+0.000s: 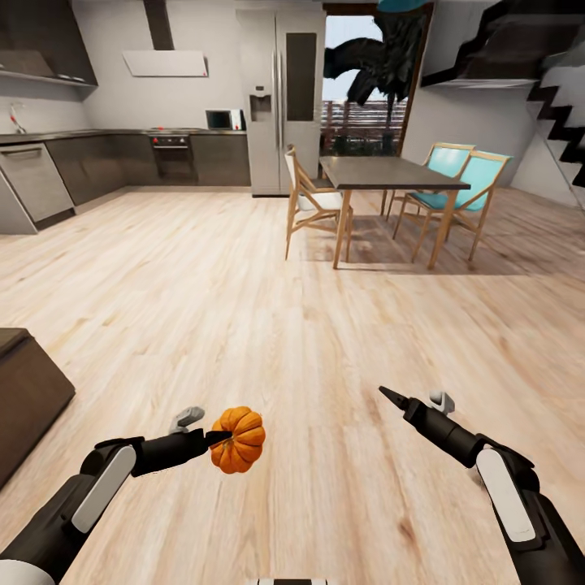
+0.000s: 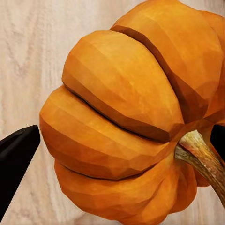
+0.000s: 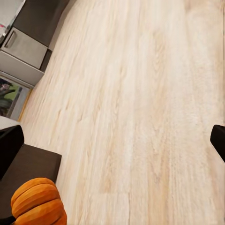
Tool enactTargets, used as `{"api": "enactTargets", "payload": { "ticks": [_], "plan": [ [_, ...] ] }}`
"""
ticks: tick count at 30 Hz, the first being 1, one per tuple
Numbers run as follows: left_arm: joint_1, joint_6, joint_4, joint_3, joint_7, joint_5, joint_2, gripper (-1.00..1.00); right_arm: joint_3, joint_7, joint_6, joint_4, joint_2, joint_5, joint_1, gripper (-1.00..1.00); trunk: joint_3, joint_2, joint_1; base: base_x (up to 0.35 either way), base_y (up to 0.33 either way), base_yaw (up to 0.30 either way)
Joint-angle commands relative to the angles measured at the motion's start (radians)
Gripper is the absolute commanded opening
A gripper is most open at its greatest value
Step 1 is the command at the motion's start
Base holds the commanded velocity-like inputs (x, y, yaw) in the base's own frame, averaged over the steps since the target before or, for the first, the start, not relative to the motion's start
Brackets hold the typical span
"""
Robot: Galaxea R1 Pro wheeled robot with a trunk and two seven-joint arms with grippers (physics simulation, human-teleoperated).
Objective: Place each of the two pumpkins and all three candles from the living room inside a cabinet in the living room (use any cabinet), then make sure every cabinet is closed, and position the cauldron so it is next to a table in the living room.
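At the far left of the head view, a dark brown unit [image 1: 28, 394] juts into the frame from the edge; it may be the cabinet, though too little of it shows to be sure. Just right of it, low in the frame, the left gripper [image 1: 218, 439] holds a pumpkin [image 1: 238, 439] above the wood floor [image 1: 268, 309]. The fingers are closed on the fruit near its stem, and in the left wrist view the pumpkin [image 2: 126, 122] swells between two dark fingertips [image 2: 16, 154], its stem [image 2: 201, 157] curling off to one side. The hold looks narrow against such a round, ribbed body, so a jolt while the base turns or rolls could let it twist free and roll away across the boards.

Further right, the right gripper [image 1: 396, 399] hangs over bare floor with nothing in it. In the right wrist view its fingertips [image 3: 9, 145] stand wide apart.

Beyond, a dining table [image 1: 390, 172] with chairs stands ahead and to the right, with the kitchen behind. The dark unit is off to the robot's left, so swinging round toward it risks clipping its corner with the left arm or the pumpkin.
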Motion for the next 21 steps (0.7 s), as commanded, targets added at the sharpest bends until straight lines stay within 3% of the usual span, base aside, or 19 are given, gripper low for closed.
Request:
{"api": "enactTargets", "payload": {
  "ticks": [1, 10, 17, 21],
  "plan": [
    [0.000, 0.004, -0.001, -0.001, -0.002, 0.004, 0.000, -1.00, -0.002, 0.001, 0.008, 0.000, 0.000, -0.003, -0.001, 1.00, 0.004, 0.000, -0.001, 0.000, 0.000, -0.231],
    [-0.001, 0.004, -0.001, -0.001, -0.002, 0.004, 0.001, -1.00, -0.002, 0.002, 0.008, -0.001, 0.000, -0.004, -0.001, 1.00, 0.045, 0.002, -0.005, 0.000, 0.000, -0.199],
    [-0.001, 0.004, 0.000, 0.001, -0.002, 0.005, 0.006, -1.00, -0.002, -0.003, 0.009, 0.000, 0.000, -0.004, -0.001, 1.00, 0.046, 0.002, -0.005, 0.000, 0.000, -0.020],
    [0.000, 0.007, 0.001, 0.031, -0.002, 0.005, 0.006, -1.00, -0.002, -0.003, 0.009, 0.000, 0.000, -0.005, -0.001, 1.00, 0.045, 0.002, -0.005, 0.107, 0.054, -0.143]
  ]
}}
